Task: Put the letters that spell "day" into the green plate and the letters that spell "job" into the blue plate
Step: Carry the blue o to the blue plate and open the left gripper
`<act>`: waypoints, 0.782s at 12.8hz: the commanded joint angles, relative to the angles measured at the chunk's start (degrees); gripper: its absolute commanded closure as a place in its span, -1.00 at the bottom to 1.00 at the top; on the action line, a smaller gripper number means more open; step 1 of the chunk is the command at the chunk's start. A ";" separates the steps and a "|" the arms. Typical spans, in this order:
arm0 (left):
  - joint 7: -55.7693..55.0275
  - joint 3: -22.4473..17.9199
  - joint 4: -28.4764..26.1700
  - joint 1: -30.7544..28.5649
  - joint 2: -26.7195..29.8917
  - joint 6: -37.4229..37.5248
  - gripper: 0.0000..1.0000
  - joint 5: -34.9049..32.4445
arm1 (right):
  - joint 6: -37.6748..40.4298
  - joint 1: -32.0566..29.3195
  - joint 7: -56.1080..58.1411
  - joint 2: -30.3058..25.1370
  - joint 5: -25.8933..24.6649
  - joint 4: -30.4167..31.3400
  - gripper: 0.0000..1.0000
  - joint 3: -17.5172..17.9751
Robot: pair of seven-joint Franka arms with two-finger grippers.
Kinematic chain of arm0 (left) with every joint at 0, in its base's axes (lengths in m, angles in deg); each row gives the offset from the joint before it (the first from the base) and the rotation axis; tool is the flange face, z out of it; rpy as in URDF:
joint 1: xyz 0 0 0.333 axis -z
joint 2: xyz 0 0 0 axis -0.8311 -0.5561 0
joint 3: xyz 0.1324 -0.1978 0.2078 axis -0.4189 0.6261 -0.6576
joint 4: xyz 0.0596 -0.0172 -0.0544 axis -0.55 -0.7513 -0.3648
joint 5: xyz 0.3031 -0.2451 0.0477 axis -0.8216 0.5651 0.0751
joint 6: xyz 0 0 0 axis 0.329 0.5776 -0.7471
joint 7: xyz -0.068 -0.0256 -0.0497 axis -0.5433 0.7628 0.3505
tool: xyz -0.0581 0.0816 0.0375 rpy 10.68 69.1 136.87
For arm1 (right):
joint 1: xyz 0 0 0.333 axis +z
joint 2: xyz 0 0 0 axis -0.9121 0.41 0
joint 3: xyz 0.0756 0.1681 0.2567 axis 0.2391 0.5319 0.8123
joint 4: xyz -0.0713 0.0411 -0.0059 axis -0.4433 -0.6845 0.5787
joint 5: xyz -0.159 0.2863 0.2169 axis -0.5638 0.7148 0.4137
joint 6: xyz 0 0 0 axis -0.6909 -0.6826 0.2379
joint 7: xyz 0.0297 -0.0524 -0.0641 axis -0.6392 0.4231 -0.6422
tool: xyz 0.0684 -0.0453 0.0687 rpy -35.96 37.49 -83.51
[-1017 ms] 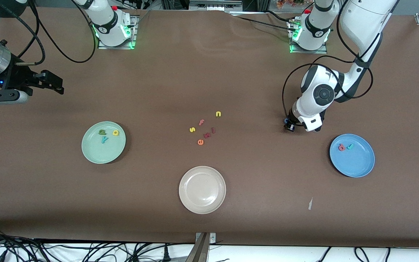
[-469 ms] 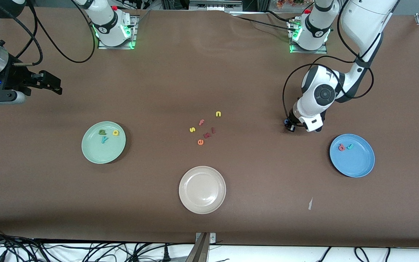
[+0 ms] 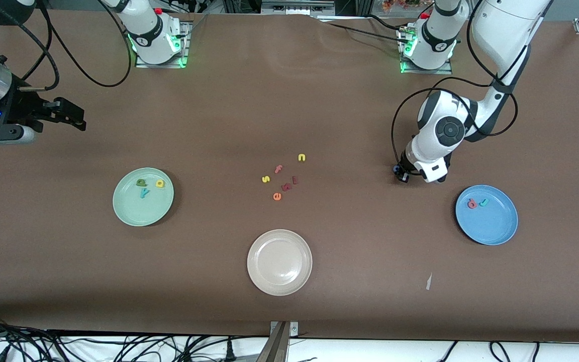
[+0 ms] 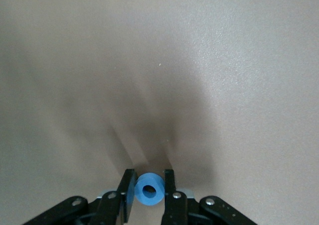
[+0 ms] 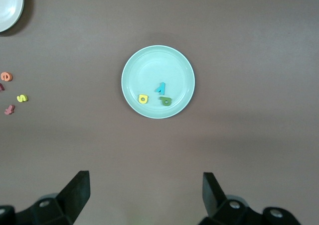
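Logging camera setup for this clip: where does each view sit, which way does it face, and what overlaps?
Front view: high across the table, facing both arm bases; shows the blue plate.
Left wrist view: over the left tool, looking down at its blue o.
Right wrist view: above the open right tool, looking down.
Shared: front and right wrist views both show the green plate.

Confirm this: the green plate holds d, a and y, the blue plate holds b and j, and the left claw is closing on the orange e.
Wrong in one respect. The left claw is closing on the blue o, not the orange e, which lies on the table among the spare letters. The left wrist view shows it. The green plate and the blue plate hold what you said.
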 commanded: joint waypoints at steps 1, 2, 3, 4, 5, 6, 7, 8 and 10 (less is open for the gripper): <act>-1.12 -0.21 -0.33 -0.69 3.72 1.00 0.53 -1.53 | 0.55 -0.01 0.47 0.12 0.01 -1.06 -1.00 0.22; -0.86 -0.29 -0.24 -2.52 5.21 1.00 0.53 -1.53 | 0.55 -0.01 0.47 0.12 0.01 -1.06 -1.00 0.13; -0.68 -0.29 0.11 -3.93 6.27 1.00 0.53 -1.53 | 0.55 -0.01 0.47 0.12 0.01 -1.06 -1.00 0.13; 0.71 -0.29 1.33 -6.12 6.46 1.00 0.53 -1.53 | 0.55 -0.01 0.47 0.12 0.01 -1.06 -1.00 0.13; 3.95 -0.29 2.91 -8.84 6.20 1.00 0.53 -1.53 | 0.55 -0.01 0.47 0.12 0.01 -1.06 -1.00 0.22; 7.46 -0.29 4.41 -11.74 5.58 1.00 0.53 -1.53 | 0.64 -0.01 0.47 0.12 0.01 -1.06 -1.00 0.22; 10.89 -0.29 5.73 -14.03 4.45 1.00 0.53 -1.62 | 0.64 -0.01 0.47 0.12 0.10 -1.06 -1.00 0.22; 13.62 -0.29 7.13 -15.70 3.04 1.00 0.53 -2.67 | 0.64 -0.01 0.47 0.12 0.10 -1.15 -1.00 0.22; 14.35 -0.47 10.73 -18.78 -0.38 1.00 0.52 -8.01 | 0.72 -0.01 0.47 0.03 0.10 -1.15 -1.00 0.31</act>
